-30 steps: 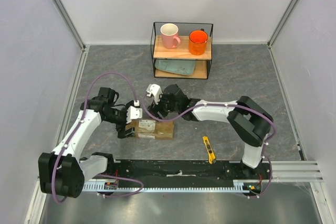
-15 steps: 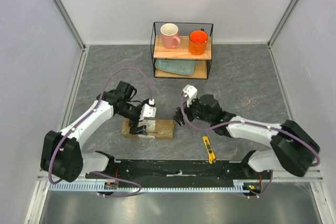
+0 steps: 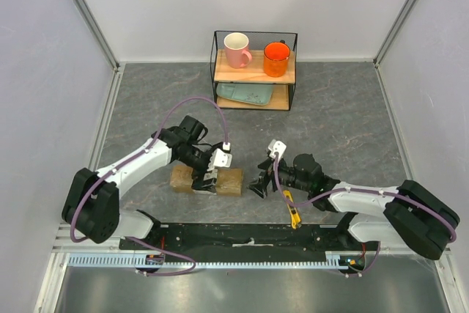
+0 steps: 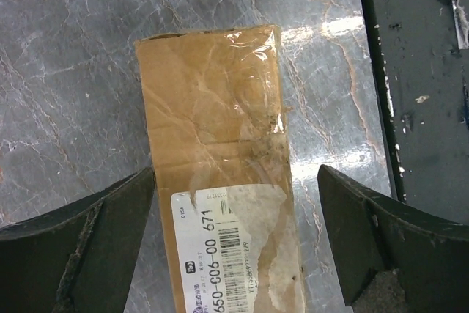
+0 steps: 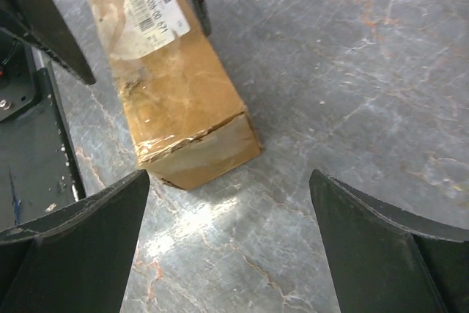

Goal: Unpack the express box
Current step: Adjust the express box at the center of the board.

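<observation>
Your left gripper (image 3: 205, 181) spread wide, empty, over express box (image 3: 231, 182) by near edge of table (image 3: 330, 122) | your right gripper (image 3: 261, 185) spread wide, empty, just beside box

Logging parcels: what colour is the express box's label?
White with black print; the label shows best in the left wrist view.

Left gripper (image 3: 205, 179) hanging spread over the express box (image 3: 231, 181), right gripper (image 3: 261, 185) gaping just off its right end, yellow utility knife (image 3: 292, 209) lying near the table (image 3: 344, 130)'s near edge, wire shelf rack (image 3: 254, 71) occupying the far edge, bare tabletop stretching between rack and box.
</observation>
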Robot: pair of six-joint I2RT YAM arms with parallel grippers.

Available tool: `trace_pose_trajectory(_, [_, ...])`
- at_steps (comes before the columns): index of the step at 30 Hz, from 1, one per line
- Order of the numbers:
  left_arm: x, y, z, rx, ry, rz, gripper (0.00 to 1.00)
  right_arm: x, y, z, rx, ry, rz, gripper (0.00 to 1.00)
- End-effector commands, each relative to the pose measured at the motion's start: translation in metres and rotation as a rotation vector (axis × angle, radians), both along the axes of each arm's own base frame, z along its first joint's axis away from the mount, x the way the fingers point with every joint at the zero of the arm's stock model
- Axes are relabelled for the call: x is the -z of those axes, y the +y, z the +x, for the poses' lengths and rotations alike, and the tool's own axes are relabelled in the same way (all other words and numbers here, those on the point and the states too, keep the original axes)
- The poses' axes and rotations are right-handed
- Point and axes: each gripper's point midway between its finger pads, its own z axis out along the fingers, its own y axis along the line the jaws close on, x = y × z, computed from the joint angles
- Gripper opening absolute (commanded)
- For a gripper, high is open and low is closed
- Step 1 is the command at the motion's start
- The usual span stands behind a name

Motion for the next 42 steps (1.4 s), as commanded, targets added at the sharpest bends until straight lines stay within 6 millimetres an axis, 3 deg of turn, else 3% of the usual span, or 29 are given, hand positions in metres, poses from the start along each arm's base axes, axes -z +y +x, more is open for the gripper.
trace_pose_trajectory(1, [0.001, -0.006, 0.005, -0.028, -0.027, 0.005, 0.99, -0.014, 0.018, -0.009, -0.077, -0.077, 0.054, 0.98])
trace_pose_trajectory(9, [0.011, -0.013, 0.016, -0.04, -0.103, 0.047, 0.99, -0.002, 0.045, -0.009, -0.15, -0.135, -0.03, 0.98])
trace_pose_trajectory(17, [0.013, -0.022, 0.011, -0.007, -0.072, 0.031, 0.99, 0.008, 0.049, -0.002, -0.135, -0.162, -0.04, 0.98])
trace_pose_trajectory(23, [0.013, -0.031, 0.002, 0.039, -0.003, 0.004, 0.81, 0.015, 0.052, -0.003, -0.137, -0.146, -0.008, 0.98])
trace_pose_trajectory(30, [-0.014, -0.043, 0.002, 0.058, 0.01, -0.065, 0.59, 0.012, 0.057, -0.01, -0.153, -0.154, 0.075, 0.98])
trace_pose_trajectory(35, [-0.045, -0.047, 0.0, 0.061, 0.053, -0.114, 0.54, 0.002, 0.05, -0.018, -0.147, -0.164, 0.142, 0.98])
trace_pose_trajectory(38, [-0.066, -0.05, -0.011, 0.072, 0.112, -0.163, 0.53, -0.013, 0.048, -0.021, -0.155, -0.184, 0.177, 0.98])
trace_pose_trajectory(42, [-0.081, -0.05, -0.03, 0.09, 0.201, -0.205, 0.54, -0.049, 0.048, -0.024, -0.164, -0.246, 0.245, 0.98])
